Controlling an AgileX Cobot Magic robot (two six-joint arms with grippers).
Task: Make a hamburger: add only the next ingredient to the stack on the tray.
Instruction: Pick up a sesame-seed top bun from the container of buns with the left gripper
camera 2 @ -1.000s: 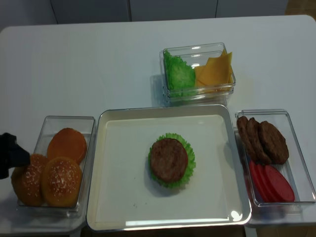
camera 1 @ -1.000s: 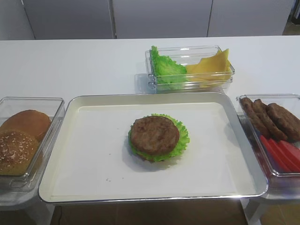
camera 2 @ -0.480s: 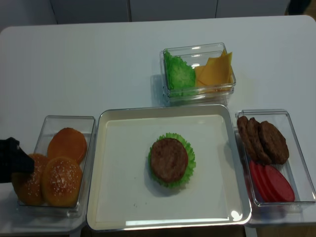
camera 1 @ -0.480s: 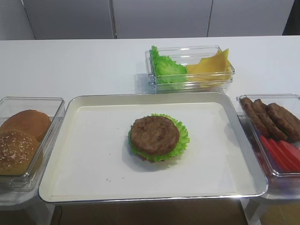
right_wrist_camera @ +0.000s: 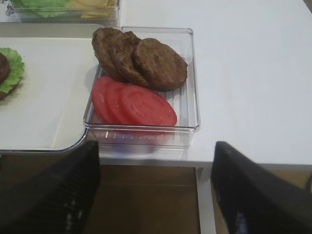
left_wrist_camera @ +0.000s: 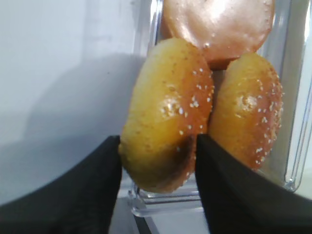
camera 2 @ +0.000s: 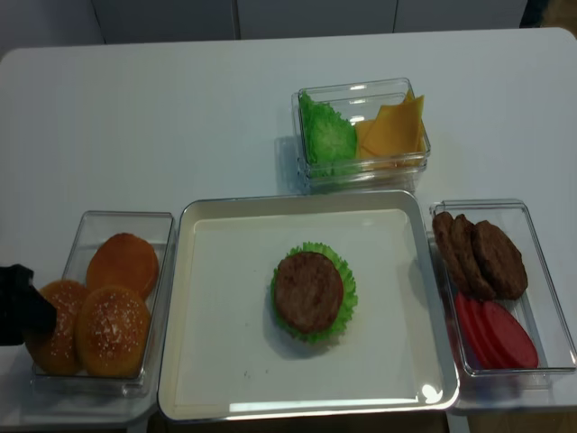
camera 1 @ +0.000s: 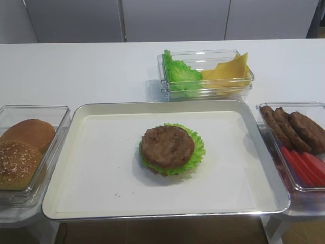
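Observation:
The stack [camera 1: 167, 147] [camera 2: 308, 291], a brown patty over frilly green lettuce, sits mid-tray on the cream tray [camera 1: 101, 193] [camera 2: 225, 361]. In the left wrist view a sesame-seeded bun top [left_wrist_camera: 165, 107] stands on edge in the clear bun box. My left gripper [left_wrist_camera: 157, 141] [camera 2: 20, 307] is closing on it, one black finger on each side. A second seeded bun top [left_wrist_camera: 246, 109] [camera 2: 113, 329] leans beside it, with a smooth bun [left_wrist_camera: 219, 24] [camera 2: 123, 262] behind. My right gripper [right_wrist_camera: 156, 195] hangs open over the table's front edge, holding nothing.
The clear bun box [camera 2: 99, 221] stands left of the tray. A box of lettuce and cheese [camera 1: 205, 76] sits behind the tray. On the right, a box [right_wrist_camera: 192, 73] [camera 1: 299, 147] holds loose patties and red tomato slices.
In the second high view my left gripper has sunk a little toward the front edge beside the bun box. The stack and the tray have not moved.

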